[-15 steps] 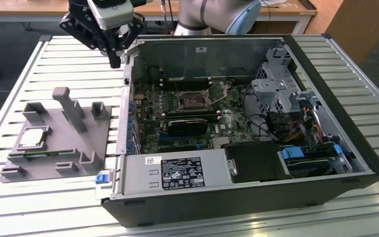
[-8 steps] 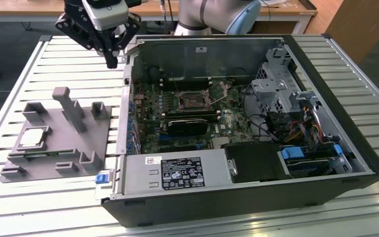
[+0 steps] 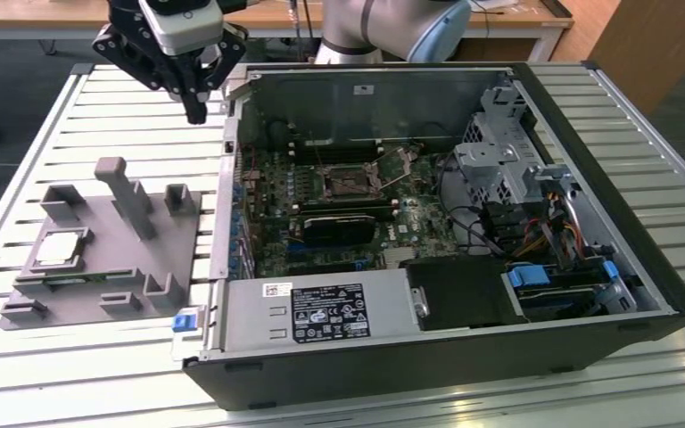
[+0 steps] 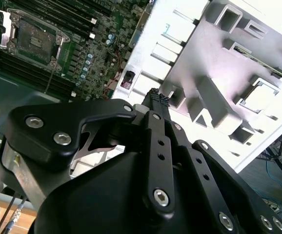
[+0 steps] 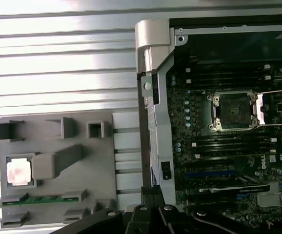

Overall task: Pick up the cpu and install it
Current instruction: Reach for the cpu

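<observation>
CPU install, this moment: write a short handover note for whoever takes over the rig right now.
Gripper: shut, holding nothing, hanging above the slatted table near the open computer case.
Cpu: lying flat in its recess on the grey tray, outside the case, apart from the gripper.
Socket: on the motherboard, frame swung open, no chip in it.
Done: nothing that shows; the cpu is not picked up.
Left: the pick-up and the install.

The cpu (image 3: 61,249) lies open from above (a tall tray peg (image 3: 128,201) stands just beside it).
</observation>
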Controlling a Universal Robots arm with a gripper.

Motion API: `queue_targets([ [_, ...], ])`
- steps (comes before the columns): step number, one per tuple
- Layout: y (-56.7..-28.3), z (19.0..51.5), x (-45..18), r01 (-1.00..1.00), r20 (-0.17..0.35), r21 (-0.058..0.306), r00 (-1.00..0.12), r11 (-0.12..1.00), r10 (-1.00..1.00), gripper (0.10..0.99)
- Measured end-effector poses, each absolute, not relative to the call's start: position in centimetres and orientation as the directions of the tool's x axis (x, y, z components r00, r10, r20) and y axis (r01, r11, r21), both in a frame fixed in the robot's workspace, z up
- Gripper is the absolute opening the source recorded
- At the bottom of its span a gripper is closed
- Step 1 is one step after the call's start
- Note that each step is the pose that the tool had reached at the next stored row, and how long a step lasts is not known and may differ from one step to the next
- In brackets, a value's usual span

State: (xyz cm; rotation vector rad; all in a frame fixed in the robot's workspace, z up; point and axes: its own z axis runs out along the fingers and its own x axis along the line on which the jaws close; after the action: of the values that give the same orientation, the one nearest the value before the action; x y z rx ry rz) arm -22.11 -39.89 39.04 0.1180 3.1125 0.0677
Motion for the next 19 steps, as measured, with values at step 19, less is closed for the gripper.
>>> queue_targets([
  [19, -39.89, 39.0, -23.17, 0.075, -0.024, 0.044, -0.997, 0.996, 0.076, 0.106],
])
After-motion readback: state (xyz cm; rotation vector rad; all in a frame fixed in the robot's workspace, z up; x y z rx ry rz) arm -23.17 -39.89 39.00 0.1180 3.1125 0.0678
